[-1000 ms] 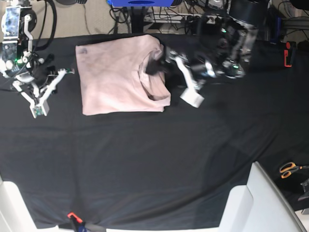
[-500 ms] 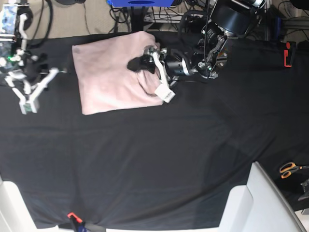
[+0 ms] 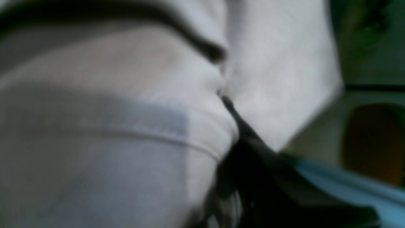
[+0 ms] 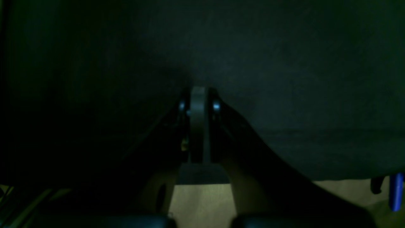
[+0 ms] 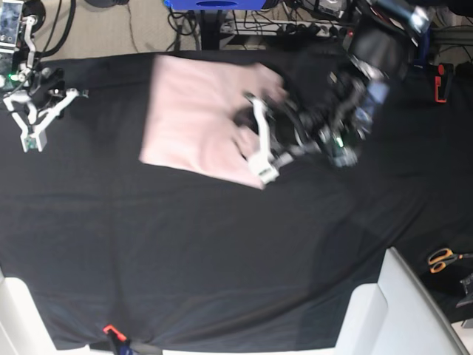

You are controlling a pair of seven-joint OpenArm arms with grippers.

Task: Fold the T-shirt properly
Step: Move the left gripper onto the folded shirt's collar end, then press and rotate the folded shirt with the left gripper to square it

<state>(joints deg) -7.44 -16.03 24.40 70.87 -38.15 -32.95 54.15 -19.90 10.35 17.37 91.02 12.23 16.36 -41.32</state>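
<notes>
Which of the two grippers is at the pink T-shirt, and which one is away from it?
The left gripper is at the T-shirt, shut on its right-hand edge in the base view. The right gripper hangs apart over bare black table cloth.

T-shirt [image 5: 194, 127] is soft matt cotton-like cloth, pale pink, w/ a stitched hem line showing in the left wrist view. Table cloth [image 5: 222, 259] is black fabric, matt, lightly creased. Left gripper [image 5: 251, 122] looks like white hard plastic w/ black parts, slight sheen. Right gripper [image 5: 31, 133] also white plastic. Scissors [image 5: 443, 259] have glossy orange plastic handles.
</notes>
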